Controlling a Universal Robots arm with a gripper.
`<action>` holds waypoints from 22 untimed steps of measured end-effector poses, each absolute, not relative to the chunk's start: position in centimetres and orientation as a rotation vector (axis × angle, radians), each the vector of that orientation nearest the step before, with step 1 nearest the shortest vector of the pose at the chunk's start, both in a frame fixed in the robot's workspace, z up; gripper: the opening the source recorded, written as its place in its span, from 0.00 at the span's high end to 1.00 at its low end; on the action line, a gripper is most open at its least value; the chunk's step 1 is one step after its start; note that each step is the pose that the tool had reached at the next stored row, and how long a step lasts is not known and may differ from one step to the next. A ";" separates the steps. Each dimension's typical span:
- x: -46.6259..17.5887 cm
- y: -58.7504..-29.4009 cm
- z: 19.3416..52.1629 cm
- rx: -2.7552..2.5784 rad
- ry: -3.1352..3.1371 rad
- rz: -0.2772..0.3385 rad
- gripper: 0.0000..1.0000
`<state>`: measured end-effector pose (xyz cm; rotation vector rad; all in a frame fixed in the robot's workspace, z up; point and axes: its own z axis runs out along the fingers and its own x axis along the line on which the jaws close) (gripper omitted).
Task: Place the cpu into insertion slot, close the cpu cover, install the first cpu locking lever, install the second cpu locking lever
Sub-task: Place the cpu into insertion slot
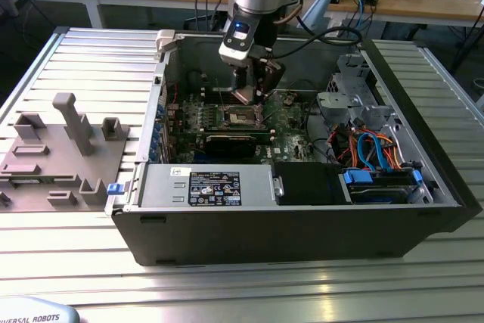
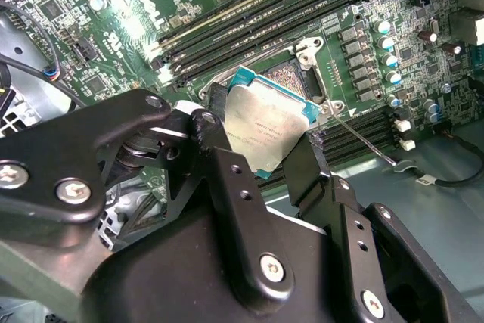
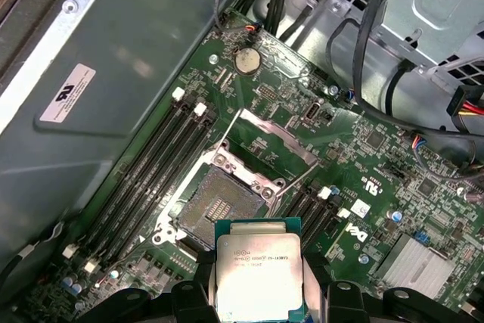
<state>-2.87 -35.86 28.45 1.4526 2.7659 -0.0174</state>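
Gripping the cpu over the bare insertion slot, not yet seated.
Pinched by opposite edges between the black fingers of the gripper, closed only to the chip's width, silvery top showing in both wrist views. Beside the socket, cpu cover swung up and open. All around, green circuit board, inside an open computer case on a ribbed metal table.

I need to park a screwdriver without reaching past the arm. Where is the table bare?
The slotted table is bare on the camera's side of the computer case and past the grey fixture at the exterior view's left. Inside the case it is crowded: the gripper holds the cpu close to the insertion slot, with cables beside.
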 end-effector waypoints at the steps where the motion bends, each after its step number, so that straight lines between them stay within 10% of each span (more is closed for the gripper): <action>1: -2.9 -35.9 28.4 1.453 2.765 -0.017 0.46; 22: -2.9 -35.9 28.2 1.477 2.753 -0.019 0.46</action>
